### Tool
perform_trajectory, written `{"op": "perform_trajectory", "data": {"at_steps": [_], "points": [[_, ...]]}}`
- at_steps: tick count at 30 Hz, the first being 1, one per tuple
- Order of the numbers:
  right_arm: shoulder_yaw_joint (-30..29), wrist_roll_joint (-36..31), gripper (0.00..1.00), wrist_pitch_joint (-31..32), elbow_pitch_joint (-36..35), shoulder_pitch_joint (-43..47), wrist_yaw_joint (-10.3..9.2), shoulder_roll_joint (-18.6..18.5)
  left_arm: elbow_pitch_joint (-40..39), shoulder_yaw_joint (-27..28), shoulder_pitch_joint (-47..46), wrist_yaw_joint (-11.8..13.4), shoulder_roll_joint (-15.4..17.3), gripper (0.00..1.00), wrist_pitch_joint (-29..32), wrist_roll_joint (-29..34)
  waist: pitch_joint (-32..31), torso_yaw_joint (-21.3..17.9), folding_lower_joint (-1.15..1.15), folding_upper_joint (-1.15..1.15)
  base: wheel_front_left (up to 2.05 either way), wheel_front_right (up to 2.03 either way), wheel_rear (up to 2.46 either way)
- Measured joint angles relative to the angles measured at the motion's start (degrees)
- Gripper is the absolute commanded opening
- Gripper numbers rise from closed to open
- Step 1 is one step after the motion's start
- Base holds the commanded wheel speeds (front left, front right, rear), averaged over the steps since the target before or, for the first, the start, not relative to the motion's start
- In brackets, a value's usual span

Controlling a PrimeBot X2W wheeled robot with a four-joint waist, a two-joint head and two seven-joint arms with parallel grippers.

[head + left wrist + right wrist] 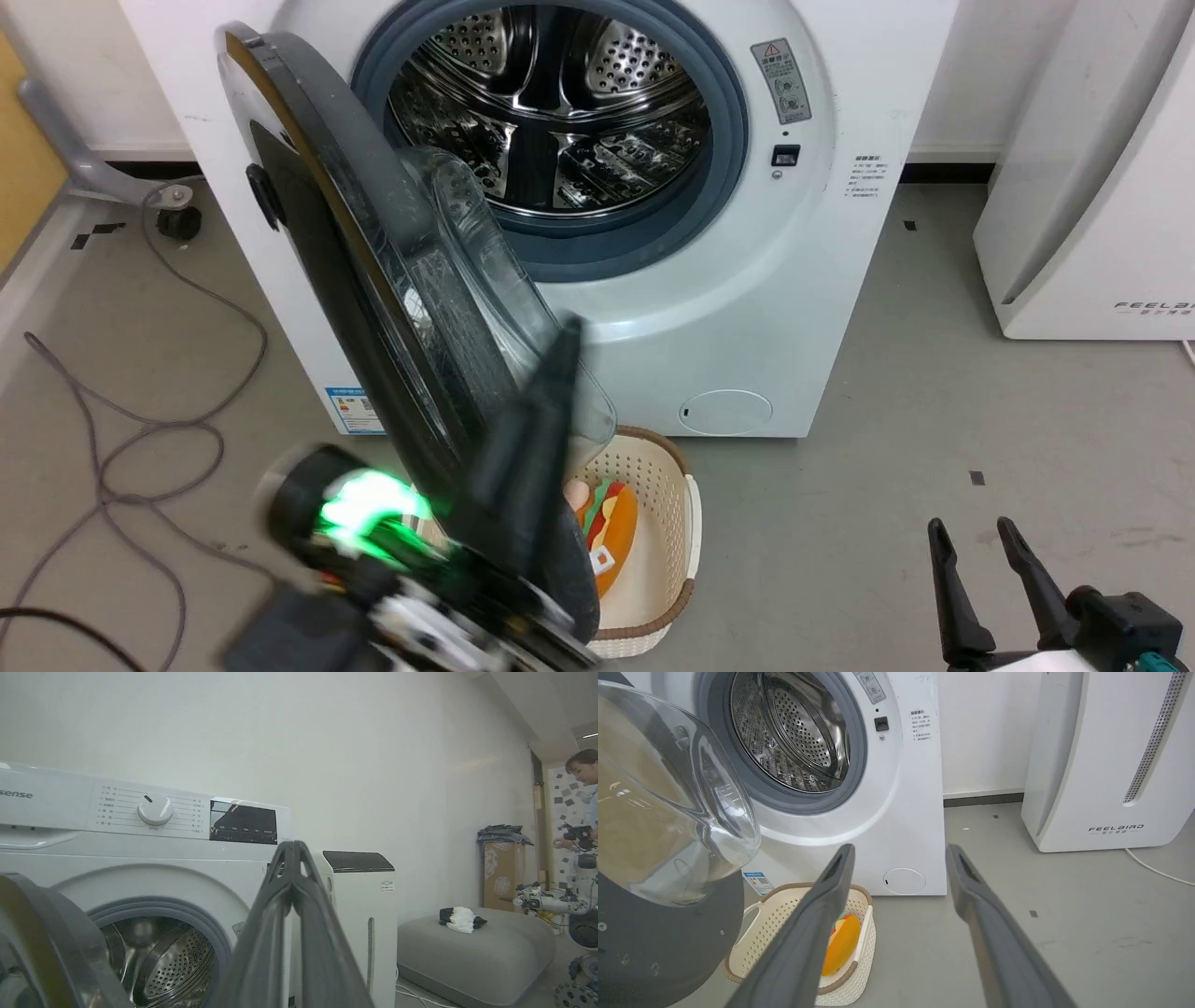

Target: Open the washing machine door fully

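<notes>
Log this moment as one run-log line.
washing machine door: swung out left, drum exposed | left gripper: shut, at its glass bowl | right gripper: open, clear of washing machine | task: seemingly unfinished

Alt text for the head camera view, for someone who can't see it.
The washing machine door stands partly open at left, baring the steel drum of the washing machine. The left gripper, fingers shut, reaches up beside the door's glass bowl; the right gripper sits open at lower right.
</notes>
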Motion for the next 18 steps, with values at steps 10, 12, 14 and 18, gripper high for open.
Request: {"op": "perform_trajectory", "data": {"at_steps": [10,12,14,18], "points": [[-0.07,-0.08,1.0,0.01,-0.1,0.0,0.0,0.0,4.08,-11.37,6.54,-1.11,1.75,0.0,10.81,-3.75,-0.05,0.45,0.0,0.0,0.0,0.0,0.0],[-0.08,-0.08,1.0,0.01,-0.13,0.0,0.0,0.0,5.26,-11.93,8.12,-0.64,2.34,0.0,12.98,-3.88,-0.07,0.42,0.0,0.0,0.0,0.0,0.0],[-0.1,-0.08,1.0,0.03,-0.18,0.0,0.0,0.0,6.61,-12.47,9.27,-0.02,3.11,0.0,15.03,-3.78,-0.07,0.39,0.0,0.0,0.0,0.0,0.0],[-0.08,-0.08,1.0,0.08,-0.32,0.0,0.0,0.0,10.87,-13.12,10.2,0.67,3.88,0.0,17.22,-2.86,0.12,0.43,0.0,0.0,0.0,0.0,0.0]]}}
